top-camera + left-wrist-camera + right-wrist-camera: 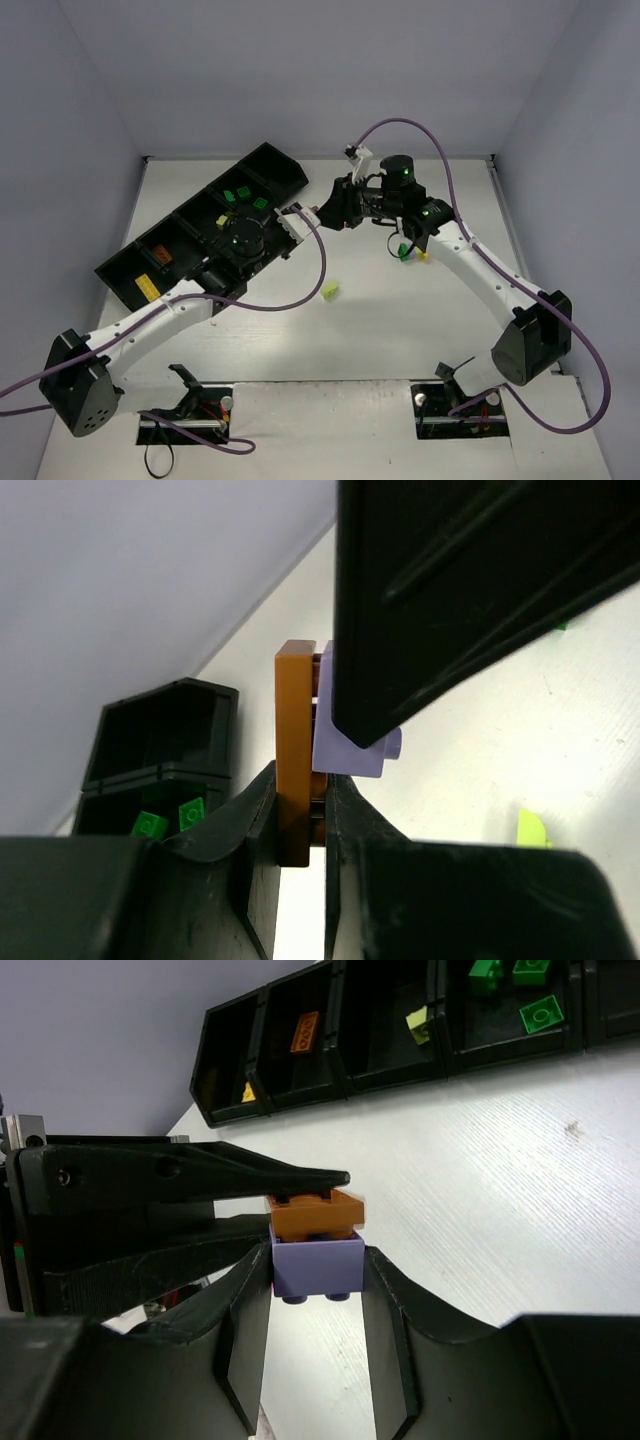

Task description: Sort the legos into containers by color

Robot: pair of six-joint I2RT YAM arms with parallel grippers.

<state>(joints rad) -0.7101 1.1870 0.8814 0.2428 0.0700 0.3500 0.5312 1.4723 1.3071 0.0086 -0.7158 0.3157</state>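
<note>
a: how far along is the sorting?

b: partway, i'd say. the tray (283, 165) lies slanted at the far left of the table (400, 330). starting from its near end, the boxes hold a yellow brick (147, 285), then a second brown brick (160, 255), then a lime brick (222, 220), then three green bricks (236, 194). the far end looks bare.

a: what's left outside it?

b: a loose lime brick (329, 290) sits alone in the middle of the table, nearer than the grippers. a loose yellow brick (422, 256) and a loose green brick (402, 250) show just beside the right arm, partly hidden by it.

a: and the arms?

b: they meet above the table, just right of the tray, on a stuck pair: a brown brick (294, 750) joined to a purple brick (350, 750). the left gripper (300, 830) has its jaws pressed onto the brown brick's end. the right gripper (318, 1270) pinches the purple brick by its sides.

a: so what's the step?

b: pulling the two apart, by the look of it, so each can go to its own box. i see no purple in the tray yet, so these two and the three loose ones remain.
</note>
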